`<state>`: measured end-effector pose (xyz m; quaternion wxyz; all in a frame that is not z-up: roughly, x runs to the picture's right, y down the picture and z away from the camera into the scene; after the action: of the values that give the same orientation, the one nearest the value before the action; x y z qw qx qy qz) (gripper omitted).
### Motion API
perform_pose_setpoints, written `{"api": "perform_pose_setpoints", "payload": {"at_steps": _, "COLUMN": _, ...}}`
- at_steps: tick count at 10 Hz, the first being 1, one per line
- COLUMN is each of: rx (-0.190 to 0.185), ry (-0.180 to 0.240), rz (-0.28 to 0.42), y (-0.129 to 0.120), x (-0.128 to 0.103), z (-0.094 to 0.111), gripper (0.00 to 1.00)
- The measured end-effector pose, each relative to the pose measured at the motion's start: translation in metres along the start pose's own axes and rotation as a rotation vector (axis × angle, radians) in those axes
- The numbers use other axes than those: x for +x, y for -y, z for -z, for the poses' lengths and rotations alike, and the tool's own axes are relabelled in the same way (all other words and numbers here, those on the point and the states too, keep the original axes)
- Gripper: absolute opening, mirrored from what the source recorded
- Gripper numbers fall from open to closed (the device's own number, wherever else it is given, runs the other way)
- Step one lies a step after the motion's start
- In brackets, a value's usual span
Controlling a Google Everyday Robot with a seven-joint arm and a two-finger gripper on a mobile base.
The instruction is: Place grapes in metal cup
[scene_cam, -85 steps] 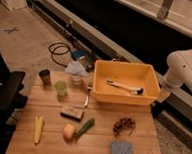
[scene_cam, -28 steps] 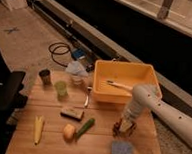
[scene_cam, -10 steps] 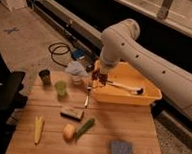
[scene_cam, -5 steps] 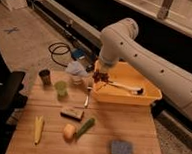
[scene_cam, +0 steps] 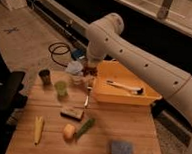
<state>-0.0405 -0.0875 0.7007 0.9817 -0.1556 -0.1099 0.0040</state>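
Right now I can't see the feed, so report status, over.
Gripper shut on grapes, up beside yellow bin. Metal cup apart, not yet reached. Green cup stands roughly between.

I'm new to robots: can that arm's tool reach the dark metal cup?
Probably yes: the tool, holding dark purple grapes, hangs beside the yellow plastic tub, with open air between it and the dark metal cup.

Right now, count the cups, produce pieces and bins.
Cups: 2, metal cup, green cup
Bins: 1, yellow bin
Produce: 4, grapes held in the gripper beside that bin, yellow ear, orange fruit, green vegetable
Total: 7
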Motion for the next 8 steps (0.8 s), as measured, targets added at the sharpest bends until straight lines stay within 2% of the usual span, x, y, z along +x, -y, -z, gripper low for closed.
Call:
{"api": "perform_pose_setpoints", "payload": {"at_steps": 1, "rx": 0.007, "ry": 0.029, "rz": 0.022, "y": 0.005, "x": -0.017, "z": -0.002, "gripper": 0.0}}
{"api": "perform_pose_setpoints", "payload": {"at_steps": 4, "rx": 0.025, "ry": 0.175, "rz": 0.083, "y": 0.023, "x": -0.077, "z": -0.006, "gripper": 0.0}}
{"api": "perform_pose_setpoints", "payload": {"at_steps": 6, "rx": 0.014, "ry": 0.272, "rz": 0.112, "y": 0.035, "x": -0.116, "z": -0.014, "gripper": 0.0}}
{"api": "perform_pose_setpoints", "payload": {"at_steps": 8, "rx": -0.008, "ry": 0.335, "rz": 0.135, "y": 0.042, "x": -0.15, "z": -0.025, "gripper": 0.0}}
